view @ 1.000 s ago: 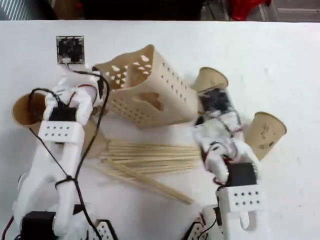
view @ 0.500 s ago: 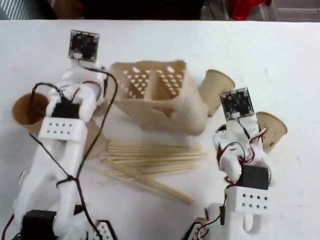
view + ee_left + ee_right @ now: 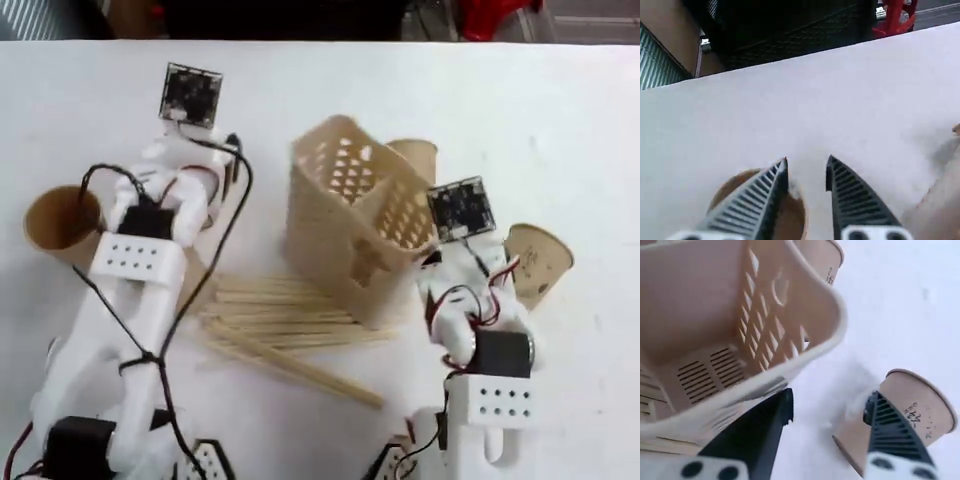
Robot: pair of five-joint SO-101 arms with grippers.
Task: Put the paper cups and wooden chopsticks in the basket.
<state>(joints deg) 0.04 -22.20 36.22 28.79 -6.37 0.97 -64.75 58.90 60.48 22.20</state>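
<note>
The cream slotted basket (image 3: 345, 215) stands tilted at the table's middle, its opening (image 3: 695, 315) turned toward my right arm (image 3: 480, 340). My right gripper (image 3: 830, 399) is open, with the basket's rim next to one finger and a paper cup (image 3: 907, 412) lying by the other. A second cup (image 3: 412, 155) lies behind the basket, and a third (image 3: 58, 222) lies far left. Wooden chopsticks (image 3: 285, 322) are piled in front of the basket. My left gripper (image 3: 807, 162) is open over bare table, with a cup's mouth (image 3: 790, 220) under one finger.
The left arm (image 3: 135, 260) and its cable lie between the far-left cup and the basket. The right cup (image 3: 535, 262) lies close beside the right arm. Bare white table stretches along the far side and at the right edge.
The basket has swung from lying at the left-centre to a steeper tilt nearer the right arm. The left wrist has shifted right and away from it. The right arm is still beside the basket.
</note>
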